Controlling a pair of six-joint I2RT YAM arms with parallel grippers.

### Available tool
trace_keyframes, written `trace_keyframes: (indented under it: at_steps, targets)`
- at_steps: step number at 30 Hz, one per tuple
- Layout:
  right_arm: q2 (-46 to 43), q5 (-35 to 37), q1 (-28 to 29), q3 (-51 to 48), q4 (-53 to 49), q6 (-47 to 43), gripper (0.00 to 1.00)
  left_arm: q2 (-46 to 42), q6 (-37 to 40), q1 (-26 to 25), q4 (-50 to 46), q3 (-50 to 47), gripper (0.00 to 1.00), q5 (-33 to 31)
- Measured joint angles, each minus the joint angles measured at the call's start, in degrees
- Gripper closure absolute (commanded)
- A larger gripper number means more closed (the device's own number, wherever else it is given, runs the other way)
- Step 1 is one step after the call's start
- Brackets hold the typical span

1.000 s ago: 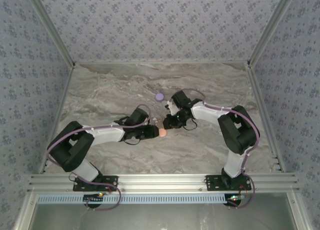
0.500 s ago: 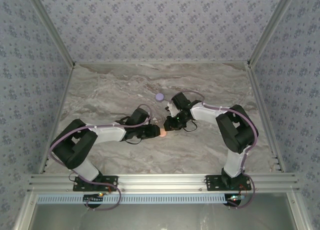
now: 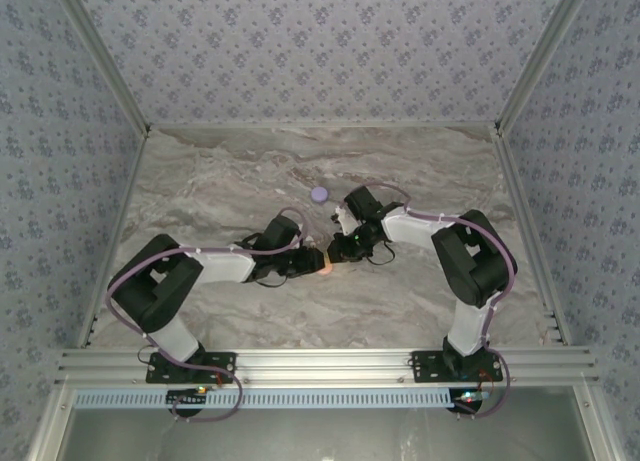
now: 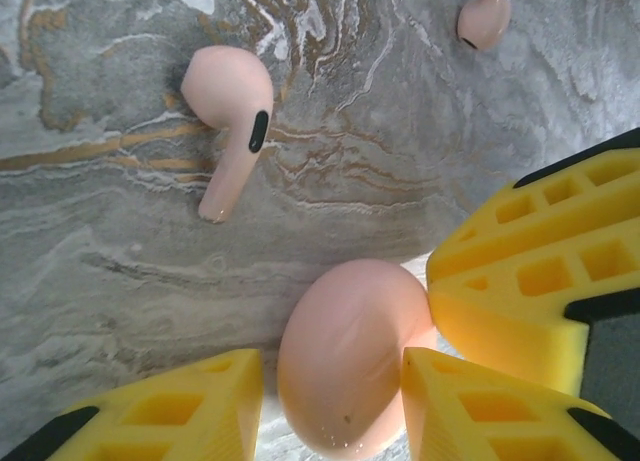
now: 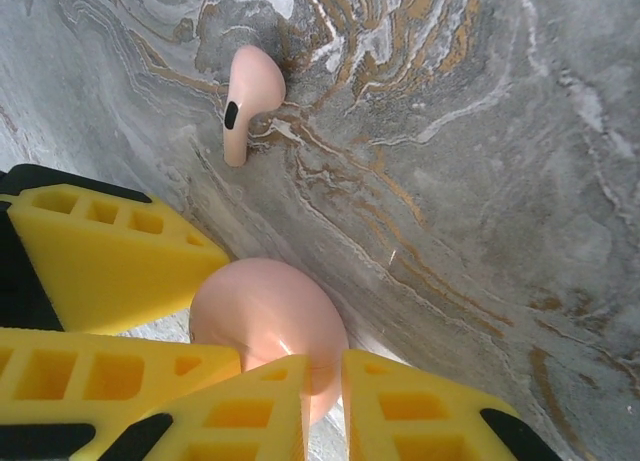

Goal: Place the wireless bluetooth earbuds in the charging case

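Note:
The pale pink charging case [image 4: 350, 356] lies closed on the marble between my left gripper's [image 4: 330, 411] yellow fingers, which are closing on its sides. My right gripper [image 5: 322, 411] is shut on the case's [image 5: 265, 316] near rim, its two fingers almost touching. In the top view the left gripper [image 3: 312, 264] and right gripper [image 3: 340, 249] meet over the case [image 3: 327, 265] at mid-table. Two pinkish-white earbuds lie loose on the marble: one [image 4: 232, 121] just beyond the case, also seen in the right wrist view [image 5: 250, 91], and a second [image 4: 483, 16] at the top edge, partly cut off.
A lilac round case [image 3: 319, 194] sits on the marble table [image 3: 220, 181] a little behind the grippers. One finger of the right gripper [image 4: 540, 271] crowds the case's right side in the left wrist view. Patterned walls close in the table on three sides.
The left arm has pushed slightly right toward the right gripper, and the two grippers have closed in tighter around the pink case. The case has barely moved.

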Motion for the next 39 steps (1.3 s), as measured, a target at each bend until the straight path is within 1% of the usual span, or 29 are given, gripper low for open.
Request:
trace_keyframes:
  at_steps: [11,14,17,22,26,31,36,39]
  targets:
    - [0.0,-0.1,-0.3,-0.3,0.1,0.2,0.82,1.2,-2.3,-0.2,2.9,0.0,0.66,1.1]
    - [0.0,-0.1,-0.4,-0.3,0.0,0.2,0.82,1.2,-2.6,-0.2,3.3,0.0,0.74,1.1]
    - [0.0,-0.2,-0.8,-0.5,0.0,0.4,0.81,1.2,-3.0,-0.2,3.6,0.0,0.77,1.0]
    - [-1.2,0.0,-1.4,-1.9,0.8,1.2,0.77,1.2,-3.2,-0.2,3.7,0.0,0.79,1.1]
    - [-4.7,0.2,-2.9,-4.4,1.3,1.8,0.73,0.8,-3.1,-0.2,3.3,0.0,0.79,1.0]
    - [-11.1,-0.1,-6.4,-7.4,3.4,2.7,0.71,-2.1,-2.5,0.3,1.9,-0.7,0.78,0.6]
    - [-16.2,-3.0,-10.0,-9.7,5.9,3.1,0.69,-5.0,-1.3,1.5,2.3,-0.7,0.79,1.4]
    - [-19.1,-6.1,-12.1,-10.8,7.3,3.2,0.65,-7.0,0.0,2.5,3.2,-0.7,0.79,2.9]
